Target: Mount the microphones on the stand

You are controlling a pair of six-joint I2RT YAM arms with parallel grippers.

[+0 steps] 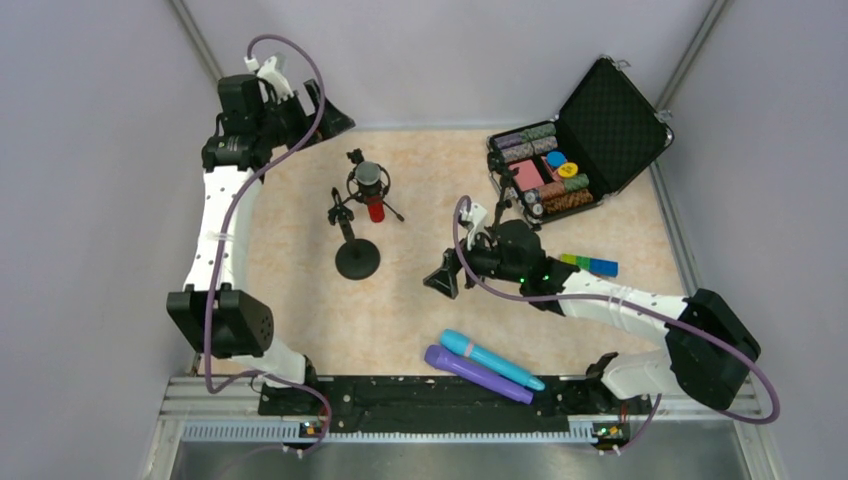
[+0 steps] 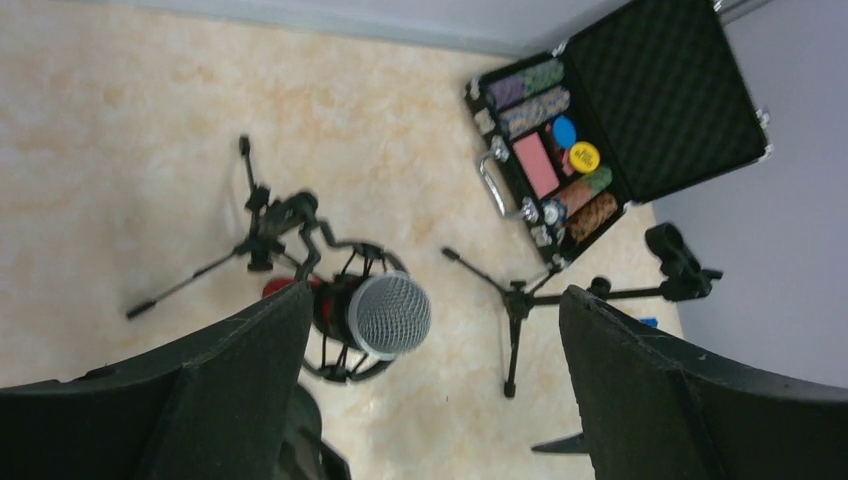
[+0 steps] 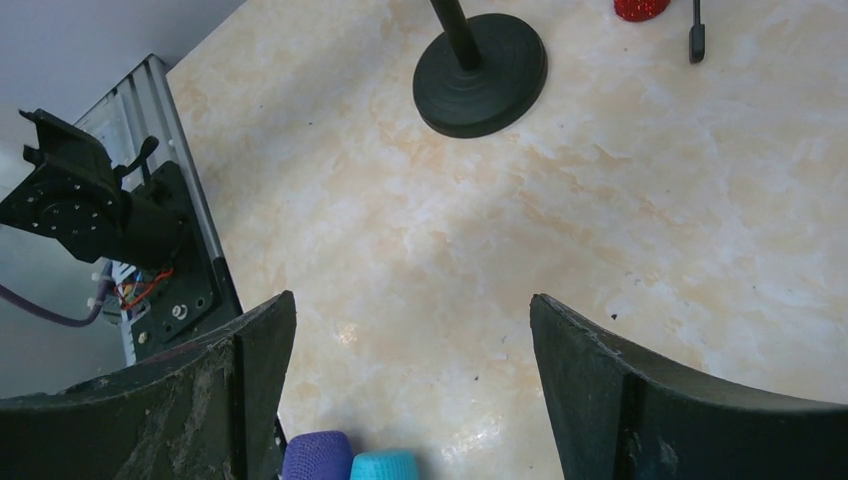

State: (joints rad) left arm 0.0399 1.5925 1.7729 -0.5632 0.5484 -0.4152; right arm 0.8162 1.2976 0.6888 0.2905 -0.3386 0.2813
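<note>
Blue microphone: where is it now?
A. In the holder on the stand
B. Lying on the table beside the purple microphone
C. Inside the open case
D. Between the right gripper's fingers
B: the blue microphone lies flat on the table, right beside the purple microphone, close to the arm bases.
</note>
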